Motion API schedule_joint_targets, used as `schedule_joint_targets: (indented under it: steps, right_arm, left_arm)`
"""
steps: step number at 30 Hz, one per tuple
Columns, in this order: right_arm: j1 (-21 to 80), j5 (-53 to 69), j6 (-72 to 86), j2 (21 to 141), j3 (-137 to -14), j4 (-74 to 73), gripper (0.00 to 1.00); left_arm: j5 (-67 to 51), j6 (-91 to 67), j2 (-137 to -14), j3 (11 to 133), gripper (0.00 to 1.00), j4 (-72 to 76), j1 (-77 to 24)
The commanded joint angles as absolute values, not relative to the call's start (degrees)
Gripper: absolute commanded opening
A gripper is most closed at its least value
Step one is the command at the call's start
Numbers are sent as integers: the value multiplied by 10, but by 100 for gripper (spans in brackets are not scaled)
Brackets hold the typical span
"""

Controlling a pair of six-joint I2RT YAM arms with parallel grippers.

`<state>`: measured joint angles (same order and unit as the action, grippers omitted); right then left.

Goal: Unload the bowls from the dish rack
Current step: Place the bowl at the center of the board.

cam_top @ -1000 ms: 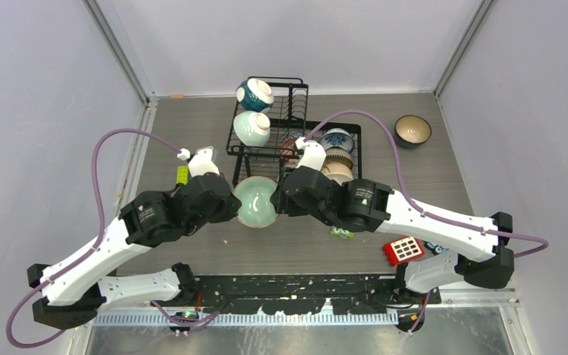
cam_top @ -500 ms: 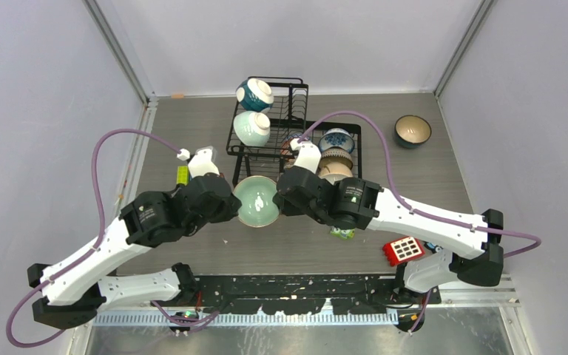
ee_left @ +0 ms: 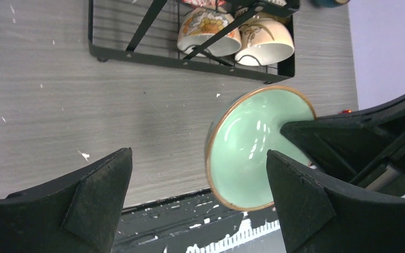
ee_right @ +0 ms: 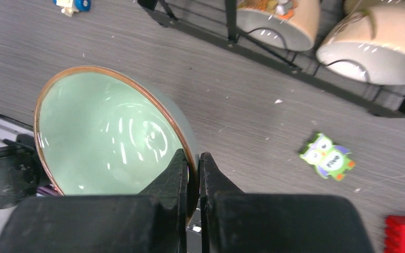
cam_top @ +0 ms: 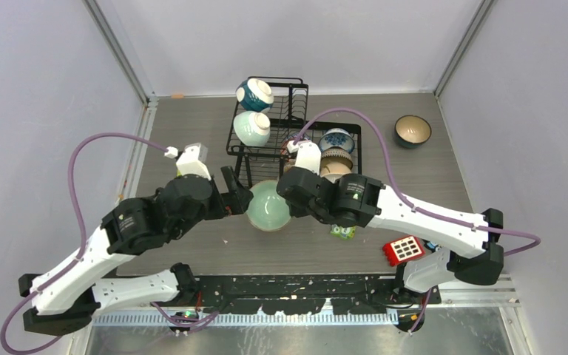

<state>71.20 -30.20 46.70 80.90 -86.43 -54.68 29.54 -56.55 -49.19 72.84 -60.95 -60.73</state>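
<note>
Your right tool [ee_right: 192, 161] is clamped on the rim of the green bowl [ee_right: 105, 132], which is tilted over the counter [ee_right: 253, 105] just in front of the rack [cam_top: 287, 111]. Your left tool [ee_left: 199, 163] stands wide apart beside it.

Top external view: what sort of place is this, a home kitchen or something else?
Likely a lab test cell, not a kitchen: plain walls box in a small table, with a dish rack and a toy owl as props.
</note>
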Motion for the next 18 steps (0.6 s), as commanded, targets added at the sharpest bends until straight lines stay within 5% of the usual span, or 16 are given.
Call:
schedule_joint_targets:
  steps: [1, 12, 18]
  right_arm:
    - [706, -383, 414, 765, -946, -585, 1]
    - [436, -337, 321, 731, -1052, -625, 1]
    - [159, -232, 392, 672, -926, -528, 1]
  left_arm:
    - [313, -476, -455, 740, 100, -552, -606]
    - [356, -368, -366, 638, 100, -463, -606]
    - [370, -356, -324, 565, 100, -457, -606]
